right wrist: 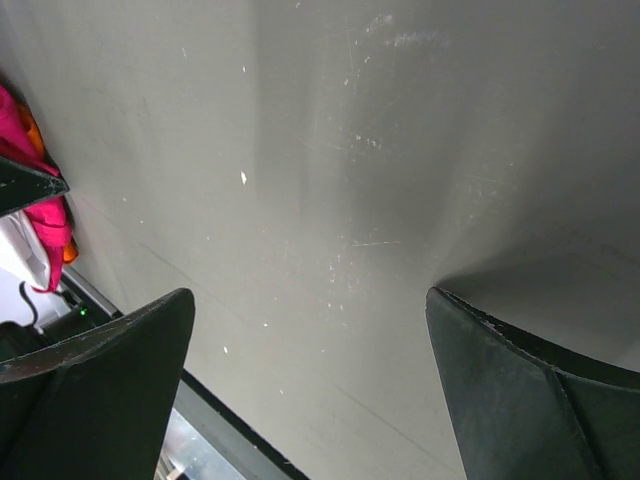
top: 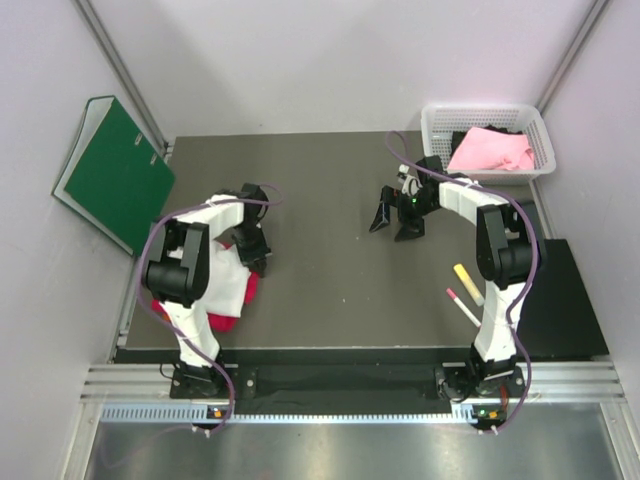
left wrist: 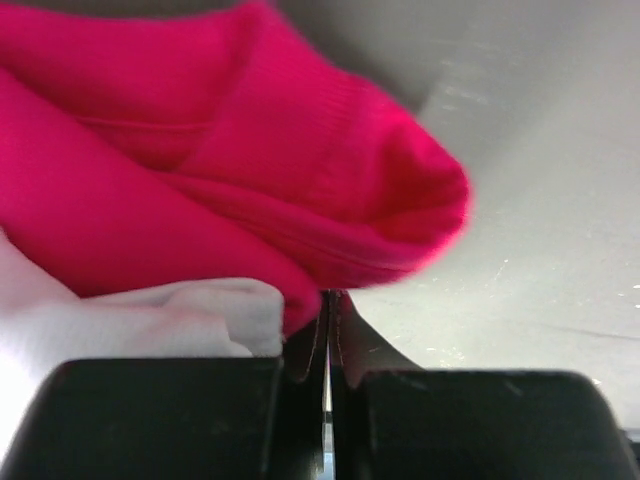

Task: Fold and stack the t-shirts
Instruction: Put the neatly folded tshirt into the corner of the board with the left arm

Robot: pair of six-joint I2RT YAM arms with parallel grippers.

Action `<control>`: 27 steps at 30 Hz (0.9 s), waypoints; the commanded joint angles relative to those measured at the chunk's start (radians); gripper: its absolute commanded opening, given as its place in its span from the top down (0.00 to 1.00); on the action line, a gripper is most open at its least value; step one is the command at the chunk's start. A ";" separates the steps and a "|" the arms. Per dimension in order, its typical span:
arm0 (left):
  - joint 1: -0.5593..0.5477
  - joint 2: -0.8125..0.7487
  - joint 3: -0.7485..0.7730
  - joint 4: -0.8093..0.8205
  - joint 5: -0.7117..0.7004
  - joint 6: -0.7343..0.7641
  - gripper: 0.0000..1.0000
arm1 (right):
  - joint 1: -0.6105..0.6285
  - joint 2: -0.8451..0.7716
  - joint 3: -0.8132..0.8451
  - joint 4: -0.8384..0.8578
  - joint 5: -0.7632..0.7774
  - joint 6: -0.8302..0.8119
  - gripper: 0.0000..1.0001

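The crimson shirt (left wrist: 250, 170) and the white shirt (left wrist: 150, 320) lie bunched together at about 8 o'clock on the surface (top: 330, 290), partly under the left arm. The pink shirt (top: 490, 150) sits heaped in the white basket (top: 435, 125) at 1 o'clock. All are light, limp cloth that will sag, drag and slide over one another, so they are best pinched at a hem, shoulder seam or the edge of a fold, not at a loose bulge in the middle. The left fingers (left wrist: 310, 350) are clenched tight, tips right against the rolled crimson fold. Whether a thin edge of cloth is nipped between them I cannot tell, and no clear grasp shows. The right fingers (right wrist: 100, 370) are spread wide with nothing between them but bare surface near the centre. The overhead view alone shows the basket, the green binder (top: 115, 175) leaning at 10 o'clock and how far apart the arms are. It hides the left fingertips behind the wrist. The left wrist view supplies that closeness and the ribbed crimson seam. The right wrist view, at its 9 o'clock edge, catches a sliver of orange cloth (right wrist: 32, 130) tucked against the crimson, probably the orange shirt, which the overhead view does not reveal.
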 commanded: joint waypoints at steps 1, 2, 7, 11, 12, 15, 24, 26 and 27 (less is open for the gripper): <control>0.129 -0.014 -0.093 0.010 -0.121 0.008 1.00 | 0.001 0.000 -0.028 0.003 0.028 -0.022 0.00; 0.154 -0.037 -0.107 0.010 -0.118 0.012 1.00 | 0.001 0.000 -0.028 0.005 0.027 -0.022 0.00; 0.312 -0.102 -0.177 0.000 -0.144 0.055 1.00 | 0.001 0.011 -0.017 0.005 0.024 -0.019 0.00; 0.375 -0.126 -0.188 -0.017 -0.176 0.096 1.00 | 0.002 0.017 -0.012 0.002 0.022 -0.017 0.00; 0.385 -0.126 -0.185 -0.023 -0.202 0.107 1.00 | 0.001 0.017 -0.011 0.000 0.022 -0.018 0.00; 0.409 -0.131 -0.183 -0.042 -0.235 0.116 1.00 | 0.001 0.019 -0.009 0.000 0.022 -0.017 0.00; 0.412 -0.230 -0.133 -0.043 -0.146 0.168 1.00 | 0.001 0.003 -0.011 -0.001 0.034 -0.019 0.00; 0.390 -0.305 -0.107 -0.047 -0.159 0.178 0.83 | 0.001 -0.010 -0.006 -0.001 0.050 -0.020 0.00; 0.367 -0.329 -0.078 -0.047 -0.169 0.181 0.66 | 0.001 -0.017 0.000 -0.003 0.056 -0.020 0.00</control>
